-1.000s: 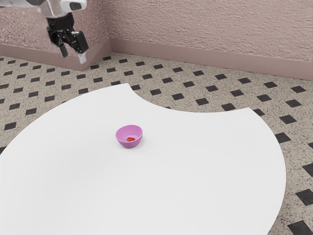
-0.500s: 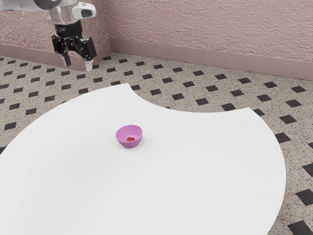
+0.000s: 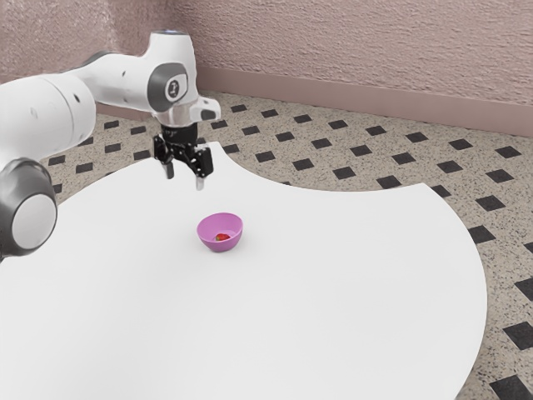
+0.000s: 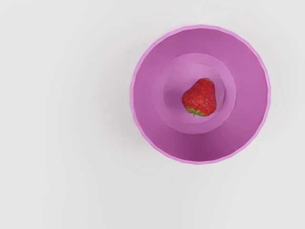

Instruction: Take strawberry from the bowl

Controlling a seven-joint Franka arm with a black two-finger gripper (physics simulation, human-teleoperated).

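White and smooth, the surface point(image 3: 350, 283) spreads beneath the task's things, its outer edge curved and a wide hollow cut into its far side in the exterior view. On it, the strawberry point(image 4: 200, 99) lies on its side at the bottom of the bowl point(image 4: 252, 95), near the middle. It is red, with a little tuft of green leaves at one end, and I see it whole from above. Around it the bowl rises round and upright, purple-pink with a paler rim, and a soft shadow falls on the surface beside it. My tool point(image 3: 185, 177) hangs above the level of the rim, apart from the bowl and off toward the exterior view's left, pointing down. I hold it wide: its two fingertips stand apart with a gap between them. Behind it, my white arm point(image 3: 125, 79) comes in from the exterior view's left, grey at the joints, bending down to the black hand. Farther out, a speckled beige floor point(image 3: 321, 144) patterned with dark diamonds runs back to a pinkish baseboard point(image 3: 375, 104), and above that stand rough, textured pink walls point(image 3: 350, 46).
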